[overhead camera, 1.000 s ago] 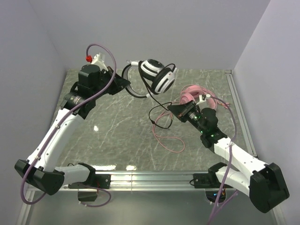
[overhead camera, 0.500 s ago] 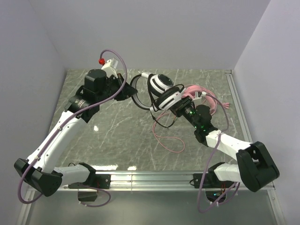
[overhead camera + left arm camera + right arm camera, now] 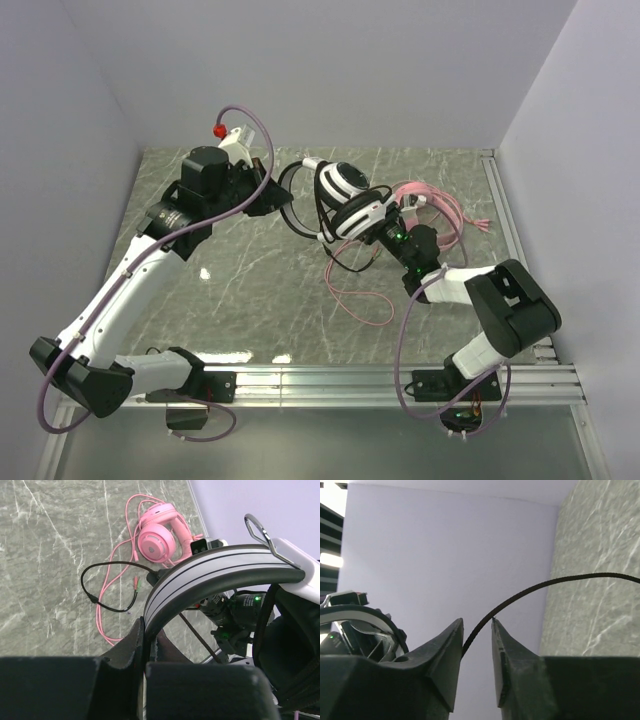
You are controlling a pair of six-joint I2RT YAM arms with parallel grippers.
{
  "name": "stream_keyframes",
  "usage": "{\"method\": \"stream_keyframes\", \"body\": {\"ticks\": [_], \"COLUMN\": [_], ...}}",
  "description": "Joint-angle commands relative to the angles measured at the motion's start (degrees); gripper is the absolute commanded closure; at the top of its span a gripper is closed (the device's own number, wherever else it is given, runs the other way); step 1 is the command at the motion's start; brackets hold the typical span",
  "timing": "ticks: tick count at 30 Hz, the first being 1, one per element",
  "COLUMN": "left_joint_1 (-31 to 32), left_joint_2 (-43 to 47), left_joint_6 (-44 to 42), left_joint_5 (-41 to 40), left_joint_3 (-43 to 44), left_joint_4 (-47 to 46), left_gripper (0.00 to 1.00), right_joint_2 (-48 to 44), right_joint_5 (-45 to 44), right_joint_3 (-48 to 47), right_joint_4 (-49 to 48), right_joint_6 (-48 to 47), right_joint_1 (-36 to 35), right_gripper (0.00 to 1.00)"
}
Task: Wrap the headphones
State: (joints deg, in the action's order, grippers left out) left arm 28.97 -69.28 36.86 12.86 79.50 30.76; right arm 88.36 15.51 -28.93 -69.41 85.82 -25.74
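Two grips: your left gripper (image 3: 148, 645) clenches the black-and-white headset (image 3: 215, 570); right gripper (image 3: 476, 627) gapes round the black cable (image 3: 570, 578), so pinch it and wind taut.

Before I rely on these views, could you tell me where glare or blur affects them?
Top external: sharp, evenly lit, two white glare spots on the table. Left wrist: pink headphones crisp, the left claw at the bottom dark and soft. Right wrist: the right claw slightly blurred, a strip at the left edge blown out.
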Motion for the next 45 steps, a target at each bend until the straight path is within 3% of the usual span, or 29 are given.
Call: {"method": "stream_keyframes", "body": {"ticks": [1, 14, 23, 29, 35, 39, 45], "left_joint_1": [0.4, 0.4, 0.4, 0.4, 0.4, 0.4, 0.4], "left_joint_2": [0.4, -2.0, -12.8, -16.2, -17.6, -19.1, -20.5], "left_joint_6": [2.2, 2.2, 0.9, -0.1, -1.2, -1.8, -1.8], "left_joint_5": [3.6, 1.4, -6.7, -8.7, -9.9, -11.6, -12.0], "left_joint_3": [3.9, 6.0, 23.5, 27.8, 30.3, 33.0, 36.3], "left_joint_4": [-5.4, -2.7, 16.9, 21.6, 23.9, 26.8, 28.6], "left_gripper": [1.00, 1.00, 1.00, 1.00, 1.00, 1.00, 1.00], "right_joint_2": [0.8, 1.8, -0.7, -4.8, -9.8, -18.4, -26.5], "right_joint_5": [0.7, 1.7, 1.9, 0.4, 0.1, -4.9, -7.7], "right_joint_3": [-2.4, -2.1, 2.7, 5.2, 7.5, 8.8, 12.2], "right_joint_4": [-7.4, -9.8, -7.4, 0.0, 4.0, 14.8, 17.2], "right_joint_6": [2.9, 9.1, 6.6, -2.0, -11.7, -26.5, -41.8], "right_joint_1": [0.1, -2.2, -2.6, -1.9, 0.7, 1.0, 0.3], "right_gripper": [0.62, 0.52, 0.54, 0.52, 0.43, 0.38, 0.38]}}
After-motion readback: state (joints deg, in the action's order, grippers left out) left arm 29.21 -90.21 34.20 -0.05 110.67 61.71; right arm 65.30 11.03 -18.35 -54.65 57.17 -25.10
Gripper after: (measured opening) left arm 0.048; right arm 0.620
